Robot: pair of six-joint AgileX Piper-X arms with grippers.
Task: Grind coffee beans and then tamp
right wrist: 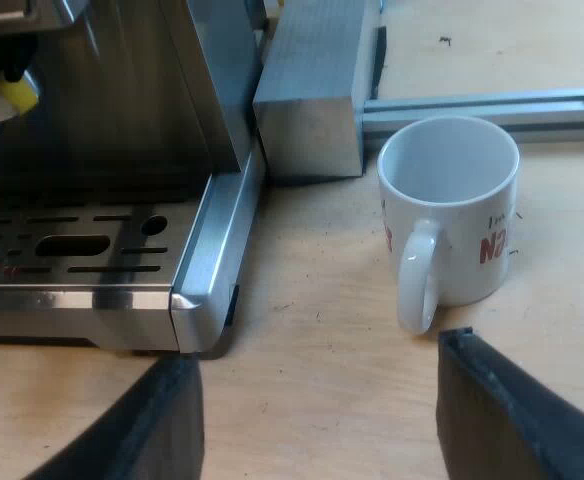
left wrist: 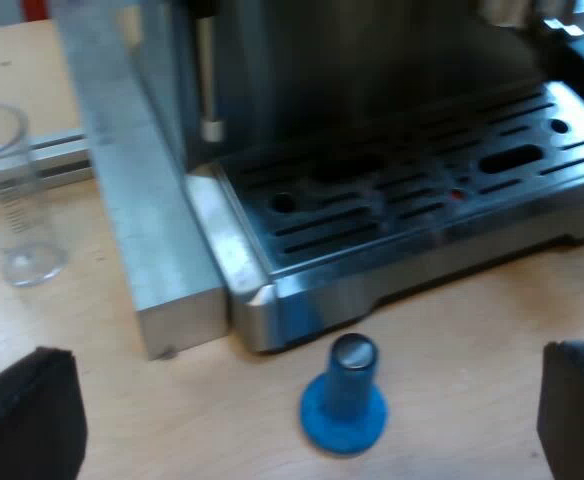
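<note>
While blue tamper (left wrist: pixel 344 405) stands at six o'clock of drip tray (left wrist: pixel 422 195), left gripper (left wrist: pixel 307 352) and right gripper (right wrist: pixel 317 352) hover, fingers spread; grinding seems unstarted.

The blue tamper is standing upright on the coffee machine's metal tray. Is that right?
Not quite. The blue tamper is standing upright, but it is on the wooden table, just in front of the espresso machine's drip tray, not on it. The left wrist view shows this.
</note>
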